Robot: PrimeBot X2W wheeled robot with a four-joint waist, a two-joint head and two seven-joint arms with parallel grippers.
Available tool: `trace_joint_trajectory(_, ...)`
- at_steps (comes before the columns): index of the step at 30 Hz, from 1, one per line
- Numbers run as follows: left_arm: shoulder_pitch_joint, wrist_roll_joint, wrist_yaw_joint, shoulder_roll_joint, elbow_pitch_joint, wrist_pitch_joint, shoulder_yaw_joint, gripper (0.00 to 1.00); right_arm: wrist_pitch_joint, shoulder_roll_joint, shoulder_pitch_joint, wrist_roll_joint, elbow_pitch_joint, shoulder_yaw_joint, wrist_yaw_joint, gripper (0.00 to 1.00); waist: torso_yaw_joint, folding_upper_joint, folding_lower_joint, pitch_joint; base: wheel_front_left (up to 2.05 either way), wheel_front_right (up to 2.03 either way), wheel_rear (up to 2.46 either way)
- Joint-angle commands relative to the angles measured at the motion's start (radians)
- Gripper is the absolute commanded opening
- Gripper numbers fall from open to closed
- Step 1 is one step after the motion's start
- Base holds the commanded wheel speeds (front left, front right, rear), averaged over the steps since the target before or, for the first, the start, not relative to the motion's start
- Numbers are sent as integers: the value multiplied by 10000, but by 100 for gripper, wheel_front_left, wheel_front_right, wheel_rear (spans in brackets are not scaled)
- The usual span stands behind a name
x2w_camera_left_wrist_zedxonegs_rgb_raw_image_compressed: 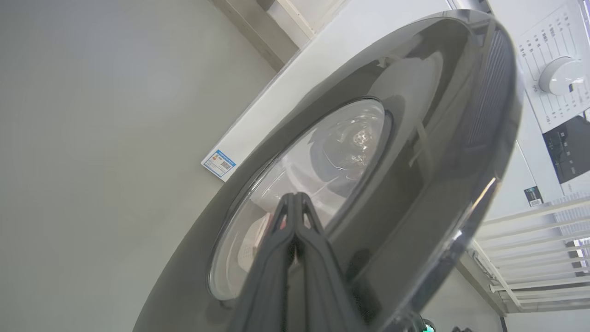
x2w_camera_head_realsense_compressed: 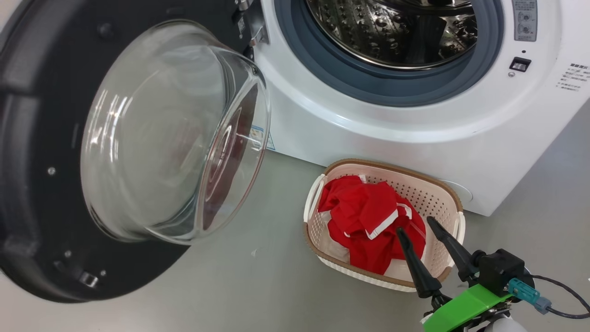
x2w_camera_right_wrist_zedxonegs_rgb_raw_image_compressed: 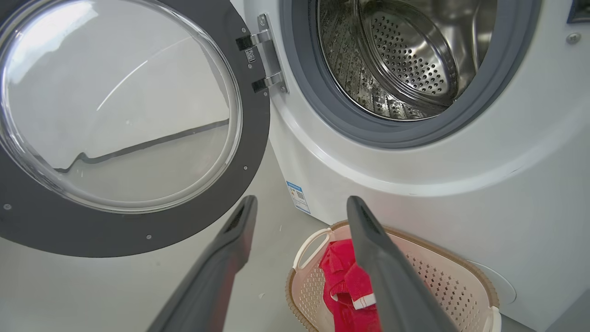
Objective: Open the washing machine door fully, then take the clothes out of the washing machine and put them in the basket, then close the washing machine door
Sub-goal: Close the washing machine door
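The left gripper [x2w_camera_left_wrist_zedxonegs_rgb_raw_image_compressed: 293, 200] has its two fingers pressed together with nothing between them. The tips point at the outer face of the washing machine door [x2w_camera_left_wrist_zedxonegs_rgb_raw_image_compressed: 415, 152], over the lower part of its window; whether they touch the glass cannot be told. The right gripper [x2w_camera_head_realsense_compressed: 415, 225] is empty, its fingers wide apart, above the near right corner of the basket [x2w_camera_head_realsense_compressed: 392, 168].

The clothes [x2w_camera_head_realsense_compressed: 364, 216], red with white trim, lie heaped in the basket from its left wall to its near rim. The basket stands on the floor [x2w_camera_head_realsense_compressed: 230, 286] just at the foot of the washing machine [x2w_camera_head_realsense_compressed: 368, 133].

The drum [x2w_camera_head_realsense_compressed: 392, 32] looks empty, so the step in hand is judged to be closing the door, which is swung wide on its hinge [x2w_camera_right_wrist_zedxonegs_rgb_raw_image_compressed: 269, 82]. To do it well, the closed left fingers should push on the black frame rather than the bulging glass. They should press far from the hinge and follow the arc until the latch catches. The right arm would best draw clear first, since the door's swing may pass near the basket's left side and those open fingers.
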Motion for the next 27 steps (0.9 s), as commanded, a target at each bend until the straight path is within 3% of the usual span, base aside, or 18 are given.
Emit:
trace_joint_trajectory(1,-14,-242,-69,596,-505,179,289,0,-63,5,-64,-128,-282,141,48,100,-51,0,0,-15,0,0,0)
trace_joint_trajectory(13,646,-1108,-69,575,-2712,743,40,0,-63,139,23,-175,-422,-191,48,100,-663,0,0,-69,0,0,0)
trace_joint_trajectory(27,424,-703,-69,44,-4174,261,-1087,0,-63,258,47,-239,-567,-477,48,100,-1574,0,0,27,0,0,0)
